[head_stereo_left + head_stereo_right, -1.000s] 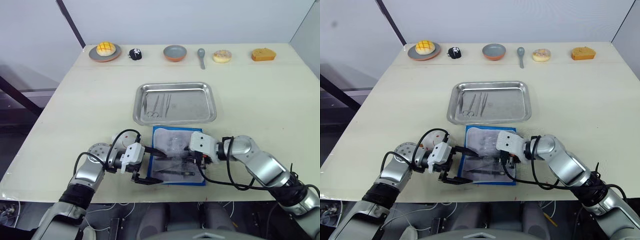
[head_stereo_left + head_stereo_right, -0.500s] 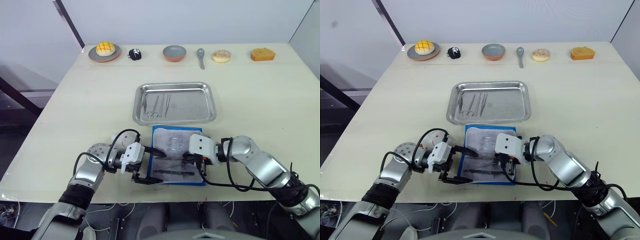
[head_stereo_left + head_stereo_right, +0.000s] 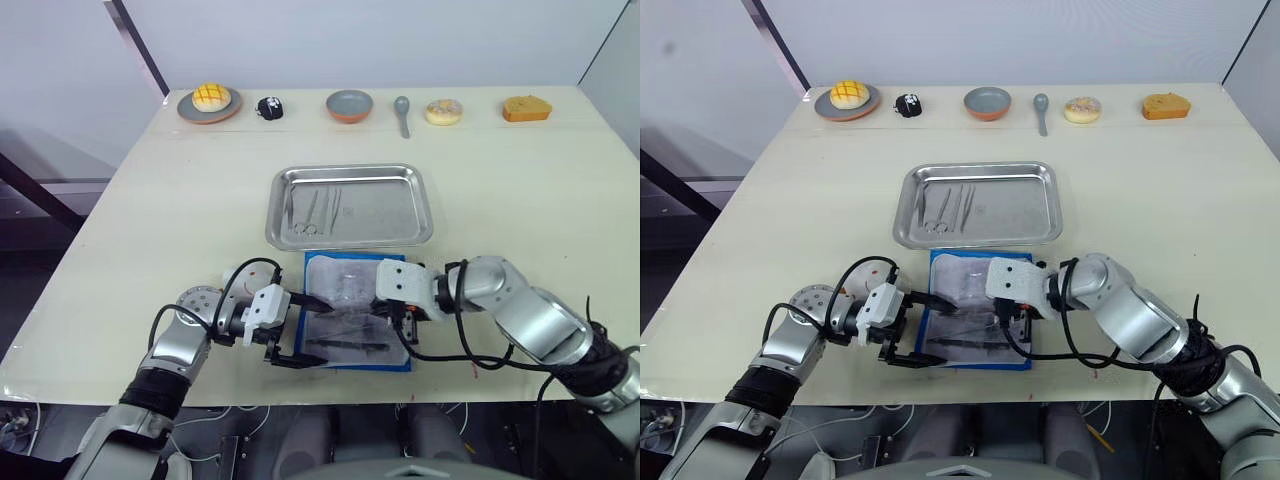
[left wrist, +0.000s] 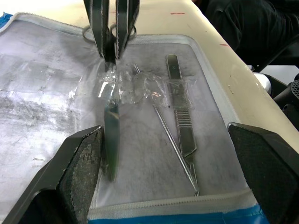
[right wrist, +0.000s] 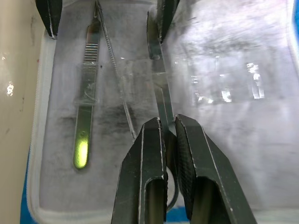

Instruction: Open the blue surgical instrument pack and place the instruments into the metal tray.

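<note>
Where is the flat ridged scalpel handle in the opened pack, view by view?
Left eye view: scalpel handle on the blue pack lining, along its near edge.
Right eye view: same place.
Left wrist view, beside the thin probe.
Right wrist view, beside that probe.
Shared landmark: right gripper, shut on the ring-handled instrument.

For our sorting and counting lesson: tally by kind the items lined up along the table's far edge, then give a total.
Food items (bun, donut, cake slice): 3
Dishes (plate, bowl): 2
Spoon: 1
Small black object: 1
Total: 7
</note>
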You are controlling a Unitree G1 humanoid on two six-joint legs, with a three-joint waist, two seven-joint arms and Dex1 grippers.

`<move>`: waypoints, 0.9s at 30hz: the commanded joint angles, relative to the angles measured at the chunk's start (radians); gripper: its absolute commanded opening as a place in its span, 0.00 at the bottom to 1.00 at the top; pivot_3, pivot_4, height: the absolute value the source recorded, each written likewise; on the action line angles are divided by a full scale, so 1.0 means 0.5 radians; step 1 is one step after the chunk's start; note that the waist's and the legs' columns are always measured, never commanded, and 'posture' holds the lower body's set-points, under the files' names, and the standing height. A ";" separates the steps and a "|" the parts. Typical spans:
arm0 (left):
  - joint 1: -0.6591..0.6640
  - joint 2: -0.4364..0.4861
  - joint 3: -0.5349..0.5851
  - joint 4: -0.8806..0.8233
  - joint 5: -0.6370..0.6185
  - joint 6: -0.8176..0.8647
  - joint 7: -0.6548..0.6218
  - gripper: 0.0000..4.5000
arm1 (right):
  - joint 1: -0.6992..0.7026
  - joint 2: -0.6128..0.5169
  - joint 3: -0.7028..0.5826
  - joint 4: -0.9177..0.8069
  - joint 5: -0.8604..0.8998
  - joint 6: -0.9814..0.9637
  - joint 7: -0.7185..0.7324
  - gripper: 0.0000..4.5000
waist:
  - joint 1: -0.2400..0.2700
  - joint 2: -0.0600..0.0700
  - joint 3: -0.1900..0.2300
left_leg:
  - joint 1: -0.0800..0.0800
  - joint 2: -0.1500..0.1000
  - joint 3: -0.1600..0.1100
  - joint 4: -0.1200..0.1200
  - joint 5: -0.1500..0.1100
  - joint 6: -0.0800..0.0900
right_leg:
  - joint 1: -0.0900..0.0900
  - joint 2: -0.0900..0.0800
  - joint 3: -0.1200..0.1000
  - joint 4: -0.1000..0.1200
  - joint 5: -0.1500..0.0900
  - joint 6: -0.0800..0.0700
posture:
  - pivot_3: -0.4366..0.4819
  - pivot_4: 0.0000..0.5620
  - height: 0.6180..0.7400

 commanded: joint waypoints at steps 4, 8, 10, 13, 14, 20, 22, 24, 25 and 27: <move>0.044 -0.005 -0.063 0.041 0.090 0.060 0.011 1.00 | -0.102 -0.052 0.018 -0.149 -0.009 0.092 -0.004 0.01 | -0.001 0.000 0.000 | -0.001 0.000 0.000 0.000 0.000 0.000 | -0.001 0.000 0.000 0.000 0.000 0.000 | 0.48 0.27 0.94; 0.047 -0.010 -0.061 0.039 0.085 0.065 0.015 1.00 | -0.083 -0.083 0.015 -0.187 0.004 0.117 -0.014 0.01 | -0.001 0.000 0.000 | -0.001 0.000 0.000 0.000 0.000 0.000 | -0.002 0.000 0.000 0.000 0.000 0.000 | 0.48 0.27 0.94; 0.048 -0.012 -0.060 0.039 0.083 0.069 0.015 1.00 | -0.053 -0.107 -0.001 -0.204 0.008 0.109 -0.020 0.01 | 0.000 0.000 0.000 | -0.001 0.000 0.000 0.000 0.000 0.000 | -0.002 0.000 0.000 0.000 0.000 0.000 | 0.48 0.27 0.94; 0.049 -0.013 -0.058 0.039 0.083 0.071 0.017 1.00 | 0.000 -0.161 -0.038 -0.238 0.025 0.097 -0.018 0.01 | 0.000 0.000 0.000 | -0.001 0.000 0.000 0.000 0.000 0.000 | -0.002 0.000 0.001 0.000 0.000 0.000 | 0.48 0.27 0.94; 0.051 -0.014 -0.057 0.038 0.083 0.072 0.018 1.00 | 0.028 -0.194 -0.053 -0.251 0.029 0.086 -0.014 0.01 | 0.001 0.000 0.000 | -0.002 0.000 0.000 0.000 0.000 0.000 | -0.002 0.000 0.000 0.000 0.000 0.000 | 0.48 0.27 0.94; 0.058 -0.022 -0.054 0.041 0.082 0.066 0.019 1.00 | 0.231 -0.429 -0.241 -0.323 0.084 -0.042 0.032 0.01 | 0.001 -0.001 0.000 | -0.002 0.000 0.001 0.000 0.000 0.000 | -0.002 -0.001 0.000 -0.001 0.000 0.000 | 0.48 0.27 0.94; 0.059 -0.025 -0.053 0.045 0.081 0.064 0.018 1.00 | 0.293 -0.528 -0.337 -0.370 0.120 -0.078 0.067 0.01 | -0.002 -0.001 0.000 | -0.002 0.000 0.001 0.000 0.000 0.000 | -0.002 -0.001 0.001 0.000 0.000 0.000 | 0.48 0.27 0.94; 0.059 -0.027 -0.053 0.050 0.081 0.061 0.019 1.00 | 0.337 -0.600 -0.427 -0.411 0.162 -0.091 0.095 0.01 | -0.003 -0.001 0.000 | -0.001 0.001 0.001 0.000 0.000 0.000 | -0.001 0.000 0.000 0.000 0.000 0.000 | 0.48 0.27 0.94; 0.062 -0.027 -0.053 0.051 0.080 0.057 0.020 1.00 | 0.366 -0.644 -0.481 -0.435 0.183 -0.100 0.110 0.01 | -0.001 -0.001 0.001 | -0.001 0.001 0.001 0.000 0.000 0.000 | -0.001 0.000 0.000 0.000 0.000 0.000 | 0.48 0.27 0.94; 0.066 -0.026 -0.051 0.054 0.080 0.052 0.020 1.00 | 0.418 -0.727 -0.604 -0.477 0.230 -0.112 0.143 0.01 | 0.001 -0.001 0.001 | -0.002 0.001 0.001 0.000 0.000 0.000 | -0.001 -0.001 0.001 -0.001 0.000 0.000 | 0.48 0.27 0.94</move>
